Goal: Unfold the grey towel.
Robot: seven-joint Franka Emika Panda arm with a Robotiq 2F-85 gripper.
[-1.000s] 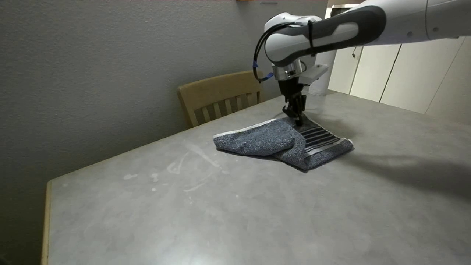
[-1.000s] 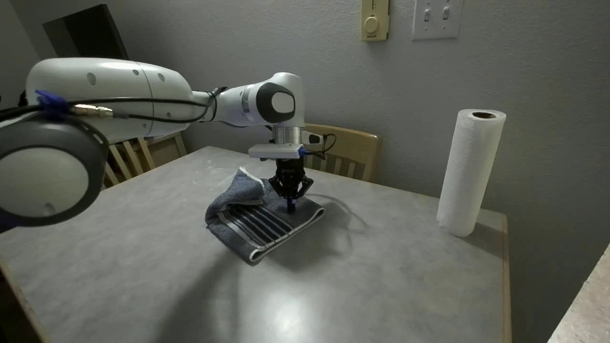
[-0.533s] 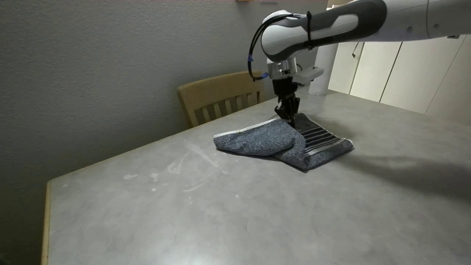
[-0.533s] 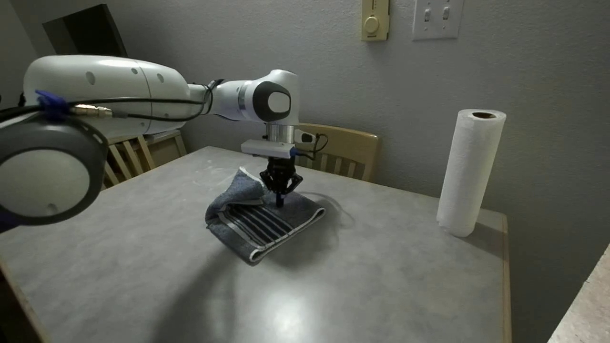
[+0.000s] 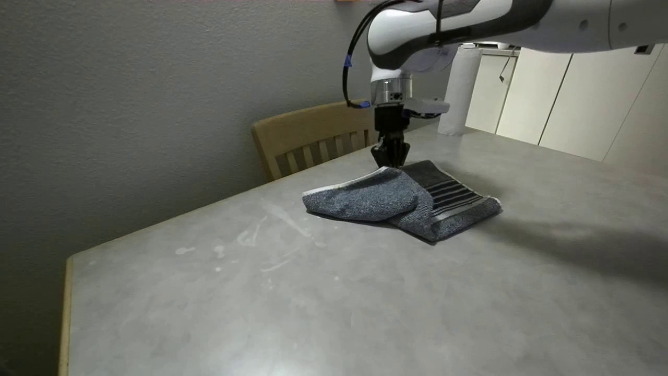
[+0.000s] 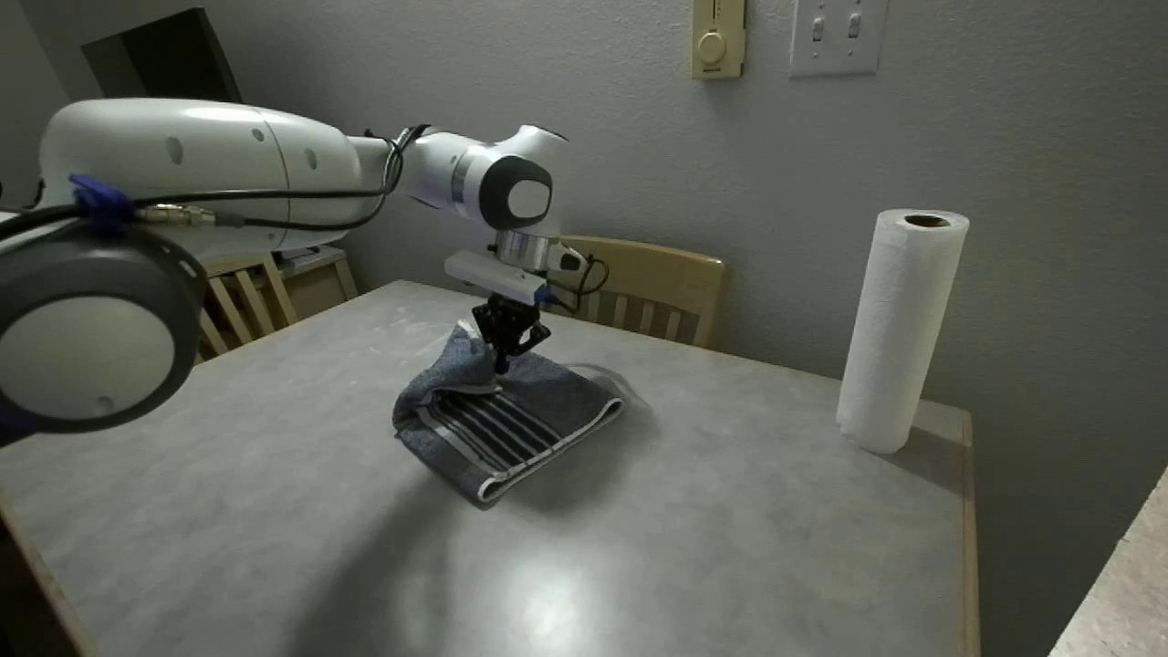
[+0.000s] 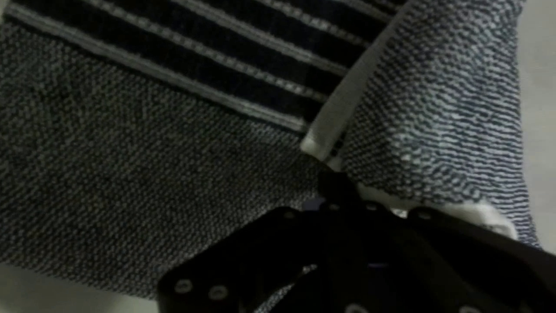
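The grey towel (image 5: pixel 365 196) lies partly folded on the table; it also shows in an exterior view (image 6: pixel 557 392). A plain grey-blue flap with a white hem is folded over at one end, and dark stripes show beside it. In the wrist view the striped face (image 7: pixel 208 48) is at the upper left and the flap (image 7: pixel 447 108) at the right. My gripper (image 6: pixel 501 365) is shut, its fingers together, pointing down at the flap's hemmed edge. In the wrist view the gripper (image 7: pixel 339 180) tip is beside the white hem. No cloth shows between the fingers. In an exterior view the flap hides the fingertips.
The grey table (image 5: pixel 235 303) bears the towel. A wooden chair (image 5: pixel 313 130) stands behind it by the wall. A paper towel roll (image 6: pixel 903 328) stands upright near the table's edge. Another chair (image 6: pixel 242 306) is at the far left.
My gripper has moved left across the towel in both exterior views, up to the folded flap, and its wrist has tilted. The towel lies almost as before.
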